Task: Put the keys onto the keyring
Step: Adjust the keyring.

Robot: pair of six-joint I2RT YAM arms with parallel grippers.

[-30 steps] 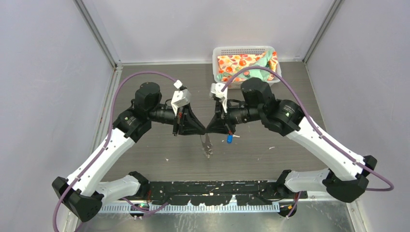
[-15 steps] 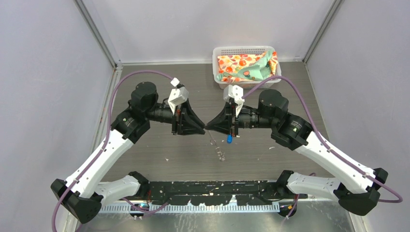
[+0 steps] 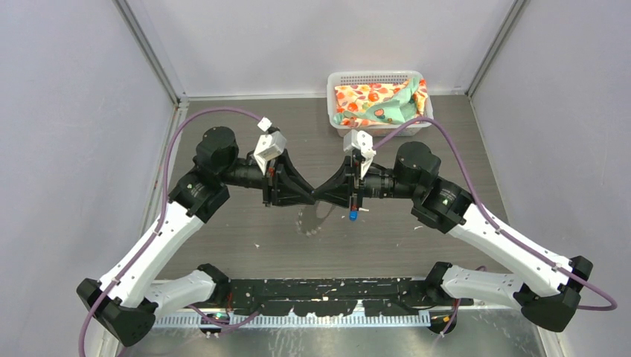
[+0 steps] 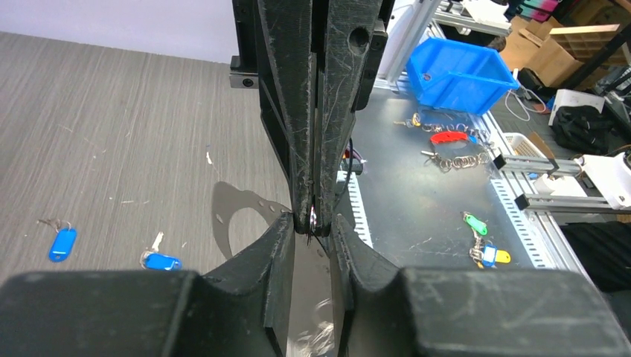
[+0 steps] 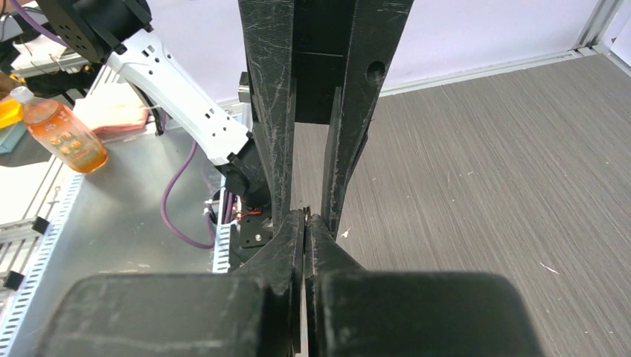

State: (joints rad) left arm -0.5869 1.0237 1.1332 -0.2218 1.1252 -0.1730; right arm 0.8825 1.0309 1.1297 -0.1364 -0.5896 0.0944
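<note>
My two grippers meet tip to tip above the middle of the table. The right gripper is shut on the keyring, a thin grey loop hanging under the tips; in the left wrist view the keyring spreads to the left. My left gripper stands slightly open, its fingers either side of the right fingertips. A blue key lies on the table below the right gripper. The left wrist view shows two keys, one key near and another key further left.
A white basket holding patterned cloth stands at the back right. Beyond the table's near edge, a metal bench carries a blue bin, loose key bunches and an orange bottle.
The right arm swung outward while its tip stayed at the centre. The keyring swung from the lower right to below the tips. The left jaws parted around the right fingertips.
</note>
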